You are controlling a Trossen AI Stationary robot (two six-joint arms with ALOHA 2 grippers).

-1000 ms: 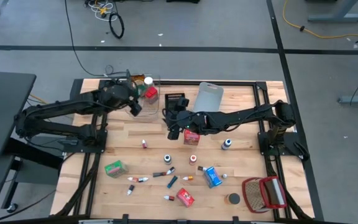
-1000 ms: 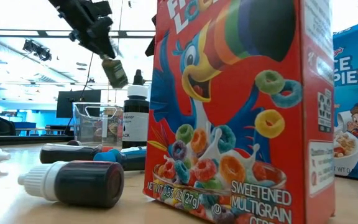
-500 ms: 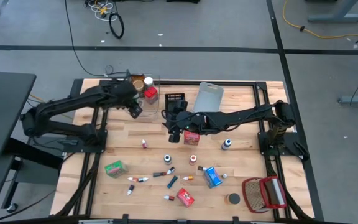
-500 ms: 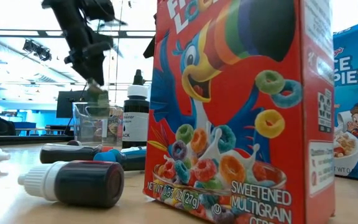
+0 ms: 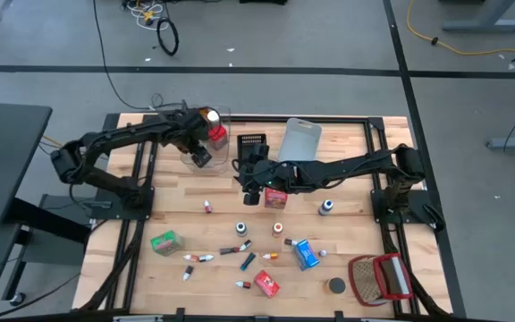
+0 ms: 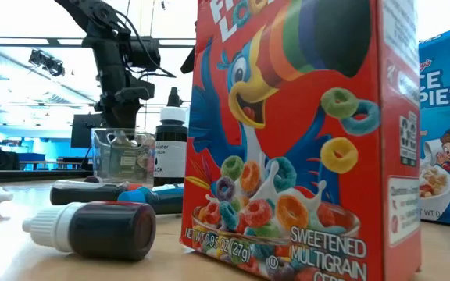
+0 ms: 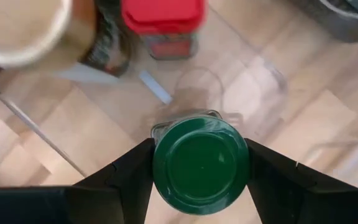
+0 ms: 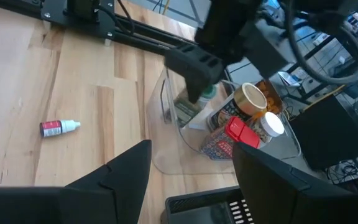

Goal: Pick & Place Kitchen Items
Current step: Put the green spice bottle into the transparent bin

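My left gripper pinches a round green-lidded jar down inside the clear bin, beside a red-capped container: placing step, release and lift straight up next. My right gripper, jaws spread and empty, waits mid-table near a red carton.

Green-lidded jar label hidden beneath its lid; tiny tubes unreadable.
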